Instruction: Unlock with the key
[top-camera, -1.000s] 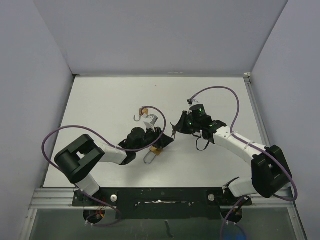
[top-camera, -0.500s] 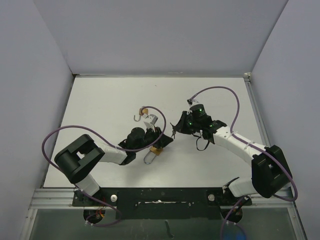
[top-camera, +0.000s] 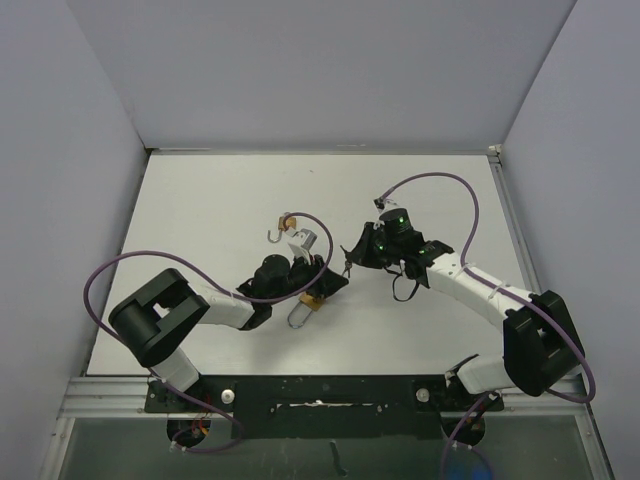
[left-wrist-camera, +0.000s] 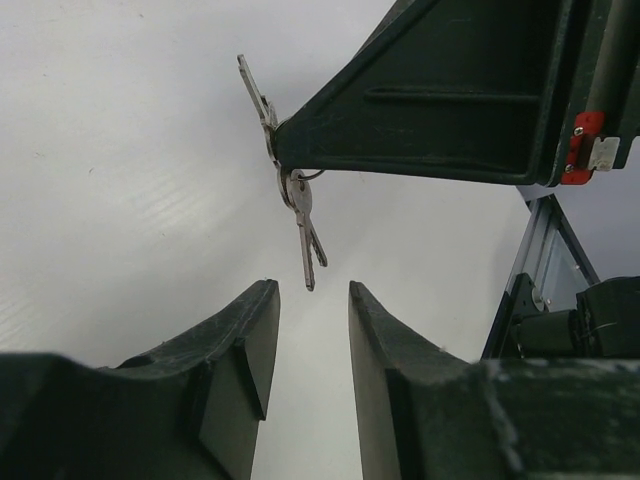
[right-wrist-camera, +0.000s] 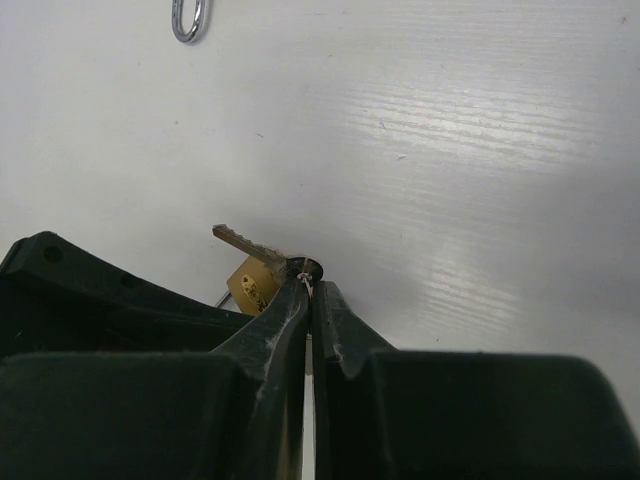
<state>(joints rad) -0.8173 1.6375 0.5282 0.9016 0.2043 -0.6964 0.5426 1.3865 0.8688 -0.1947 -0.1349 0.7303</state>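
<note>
One key (right-wrist-camera: 245, 243), pinched in the closed right hand (right-wrist-camera: 310, 290), points its blade away from the slightly parted left hand (left-wrist-camera: 312, 292).

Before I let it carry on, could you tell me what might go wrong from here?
The right claw pinches the key only by its head, so pushing it at the padlock might twist it loose. The spare key dangling beneath could snag on the left claw. The left claw stands open with nothing between its tips, so the padlock may slide when pressed.
</note>
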